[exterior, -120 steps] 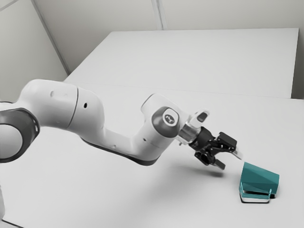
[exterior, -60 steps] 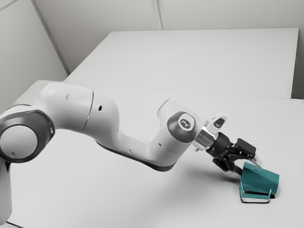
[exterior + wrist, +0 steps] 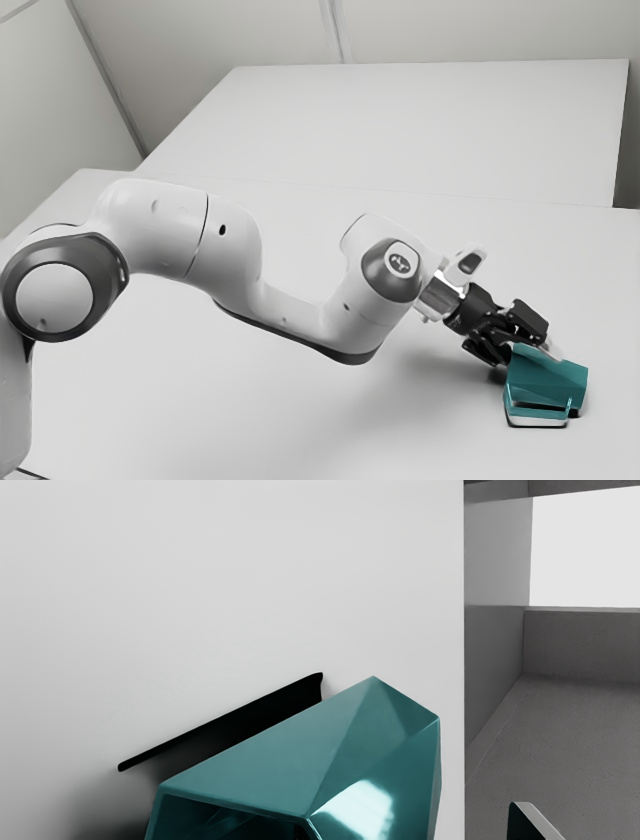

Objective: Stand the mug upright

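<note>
Count: 1 mug, 1 arm, 1 end effector, 2 fingers. The teal faceted mug [image 3: 550, 378] is lying on its side on the white worktop [image 3: 250, 400], at the exterior view's right, near side. It isn't standing upright. Its mouth is facing the end effector [image 3: 530, 356]; the wrist view is showing part of the dark interior.

End effector: fingers are standing spread, not pinching anything. In the wrist view one fingertip [image 3: 534, 825] is sitting just beside the mug's outer wall, with a gap showing between them. The other finger is reading poorly, partly hidden near the mouth; can't tell if it's touching.

The white arm [image 3: 235, 240] is spanning from the exterior view's left to the mug. 1 dark strip [image 3: 250, 715] is running alongside the mug in the wrist view; can't tell if it's part of the mug or a shadow. 1 bright white panel [image 3: 585, 550] is showing past the worktop edge, above a grey wall [image 3: 580, 640].

Labels: 1 small logo [image 3: 400, 263] is sitting on a round joint cap of the arm, too small for reading. The mug's visible faces are carrying plain teal, with a glossy highlight on one facet.
</note>
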You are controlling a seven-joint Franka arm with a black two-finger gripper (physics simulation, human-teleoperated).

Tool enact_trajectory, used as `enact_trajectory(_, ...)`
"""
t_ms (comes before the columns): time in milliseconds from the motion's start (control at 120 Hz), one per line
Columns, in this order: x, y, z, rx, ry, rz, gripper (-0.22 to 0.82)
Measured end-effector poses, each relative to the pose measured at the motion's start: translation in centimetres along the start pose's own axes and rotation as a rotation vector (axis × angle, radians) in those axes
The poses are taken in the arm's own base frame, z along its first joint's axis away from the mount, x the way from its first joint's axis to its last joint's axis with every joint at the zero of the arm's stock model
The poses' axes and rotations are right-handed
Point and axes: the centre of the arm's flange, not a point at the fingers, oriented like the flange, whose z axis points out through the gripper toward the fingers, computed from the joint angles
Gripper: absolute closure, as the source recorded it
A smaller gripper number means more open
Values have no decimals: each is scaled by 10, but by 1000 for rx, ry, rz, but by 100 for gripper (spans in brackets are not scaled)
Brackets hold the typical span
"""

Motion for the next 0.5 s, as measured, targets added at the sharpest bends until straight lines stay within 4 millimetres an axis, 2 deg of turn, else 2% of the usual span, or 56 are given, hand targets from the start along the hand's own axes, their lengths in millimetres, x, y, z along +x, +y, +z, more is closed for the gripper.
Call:
enact_trajectory(117, 0, 2, -1, 0, 1, 11, 36)
enact_trajectory(500, -1, 12, -4, -3, 2, 51, 62)
